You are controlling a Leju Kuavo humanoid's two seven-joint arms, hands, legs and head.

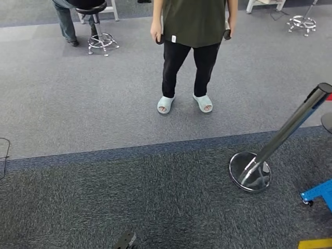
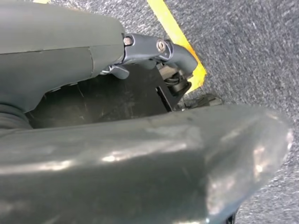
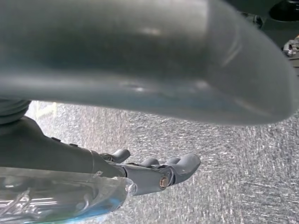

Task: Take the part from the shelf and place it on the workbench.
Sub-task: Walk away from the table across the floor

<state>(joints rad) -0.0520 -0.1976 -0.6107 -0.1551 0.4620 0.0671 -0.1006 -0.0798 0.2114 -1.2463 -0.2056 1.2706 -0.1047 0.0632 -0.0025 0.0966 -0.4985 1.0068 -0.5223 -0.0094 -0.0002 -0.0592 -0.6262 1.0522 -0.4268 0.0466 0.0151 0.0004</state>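
A clear wrapped thing [image 3: 53,198], possibly the part, is seen against the right hand [image 3: 148,171], whose hold, like that of the left hand [image 2: 148,49], cannot be told; it could be dropped if the 1 stanchion [image 1: 250,171] at right were bumped.

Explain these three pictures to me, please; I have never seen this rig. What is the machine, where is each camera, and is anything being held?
This is a walking humanoid robot with two arms, each ending in a hand. The head view looks forward and down from high on its body. It shows grey carpet, a person standing opposite, and a leaning chrome barrier post on a round base. The other two cameras sit at the wrists, just behind each hand, and both arms seem to hang toward the floor. By the left hand a dark shape lies between thumb and fingers; I cannot tell if it is held. In the right hand, carpet shows between thumb and fingers, so it looks empty.
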